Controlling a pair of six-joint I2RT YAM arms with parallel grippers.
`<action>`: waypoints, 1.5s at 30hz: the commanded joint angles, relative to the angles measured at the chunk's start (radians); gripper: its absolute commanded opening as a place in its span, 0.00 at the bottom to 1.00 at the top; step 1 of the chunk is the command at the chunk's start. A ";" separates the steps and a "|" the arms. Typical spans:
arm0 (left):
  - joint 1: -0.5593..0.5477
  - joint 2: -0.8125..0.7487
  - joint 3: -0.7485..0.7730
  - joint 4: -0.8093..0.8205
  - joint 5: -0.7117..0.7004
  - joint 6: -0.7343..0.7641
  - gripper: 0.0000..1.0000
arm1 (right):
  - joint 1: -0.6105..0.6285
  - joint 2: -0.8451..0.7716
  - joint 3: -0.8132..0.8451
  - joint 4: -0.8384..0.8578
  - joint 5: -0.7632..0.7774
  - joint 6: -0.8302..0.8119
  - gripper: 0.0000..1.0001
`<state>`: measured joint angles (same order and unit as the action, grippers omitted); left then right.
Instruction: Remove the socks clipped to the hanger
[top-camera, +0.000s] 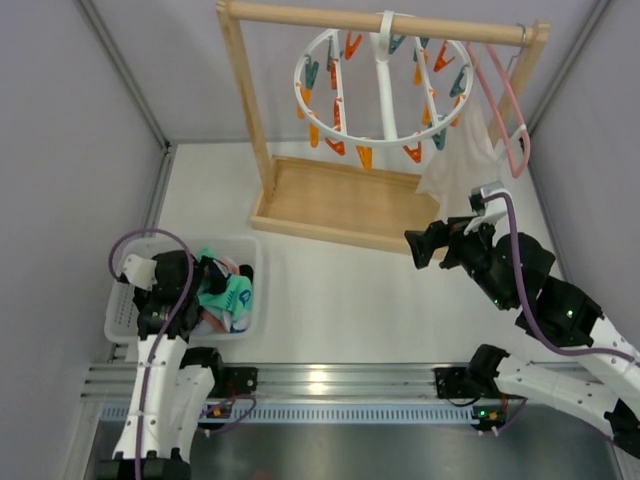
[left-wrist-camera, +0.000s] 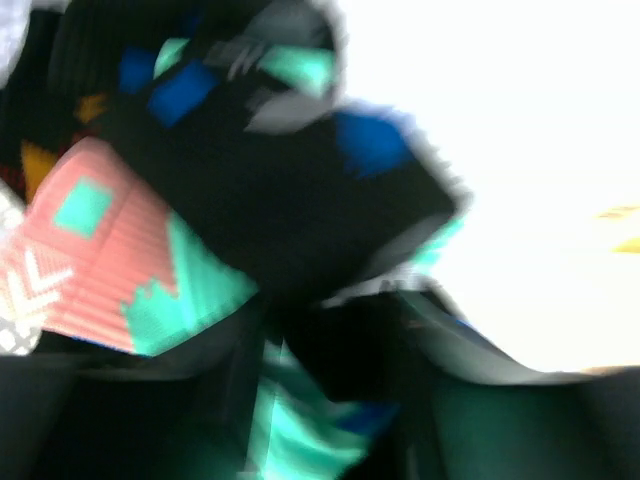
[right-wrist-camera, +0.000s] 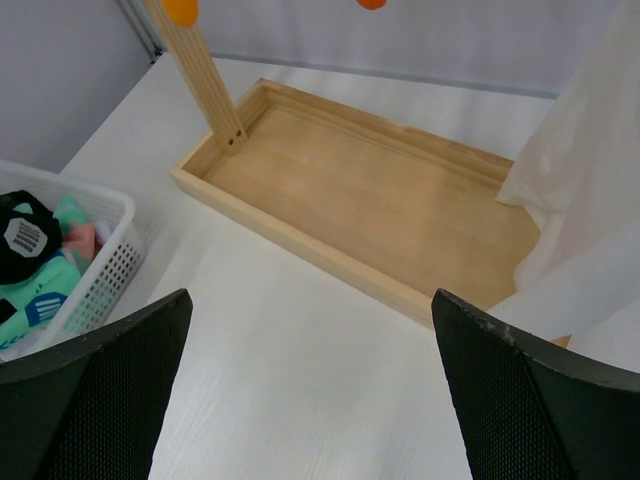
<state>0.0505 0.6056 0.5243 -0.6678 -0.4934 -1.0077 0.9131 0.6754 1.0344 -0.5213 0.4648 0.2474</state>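
Note:
The white ring hanger hangs from the wooden rack's top bar, its orange and teal clips dangling with no sock on them. The socks, teal, salmon and black, lie piled in the white basket at the left. My left gripper is down in the basket over the pile. Its wrist view is blurred, with the dark fingers standing apart and black and teal socks between them, a salmon sock to the left. My right gripper is open and empty above the table; its wrist view shows bare table between the fingers.
The wooden rack's base tray lies mid-table and shows in the right wrist view. A white cloth hangs on a pink wire hanger at the right, close to my right arm. The basket holds socks.

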 joint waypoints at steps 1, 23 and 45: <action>0.008 -0.062 0.123 -0.028 -0.033 0.060 0.63 | -0.006 -0.014 0.039 0.007 0.028 0.004 0.99; -0.104 0.028 0.675 -0.133 0.440 0.799 0.98 | -0.006 -0.189 0.096 -0.287 0.393 -0.027 0.99; -0.210 -0.170 0.681 -0.251 0.427 0.833 0.98 | -0.005 -0.247 0.156 -0.474 0.422 -0.056 1.00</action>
<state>-0.1562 0.4377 1.2190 -0.9131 -0.0902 -0.1856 0.9131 0.4282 1.1961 -0.9928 0.8921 0.1936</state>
